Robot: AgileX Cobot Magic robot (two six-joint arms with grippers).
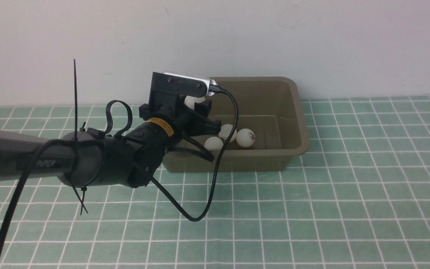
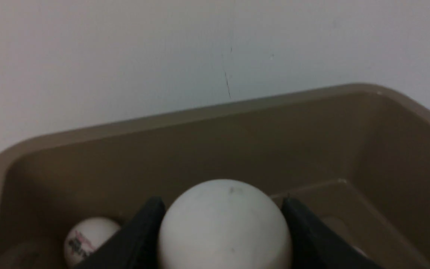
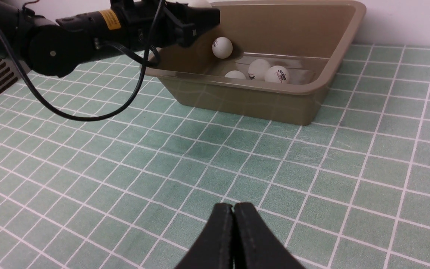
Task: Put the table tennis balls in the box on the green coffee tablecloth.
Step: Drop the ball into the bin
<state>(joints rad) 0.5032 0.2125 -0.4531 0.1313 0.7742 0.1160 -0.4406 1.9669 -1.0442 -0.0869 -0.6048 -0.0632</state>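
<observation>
Against the wall, box (image 1: 274,112), long axis running left-right.

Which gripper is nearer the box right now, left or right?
Left. The left gripper is over the box, shut on a table tennis ball. The right gripper is shut over the green coffee tablecloth, well clear of the box.

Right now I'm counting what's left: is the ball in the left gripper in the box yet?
Not yet. The left gripper holds the ball between its fingers, above the box; four balls lie inside.
</observation>
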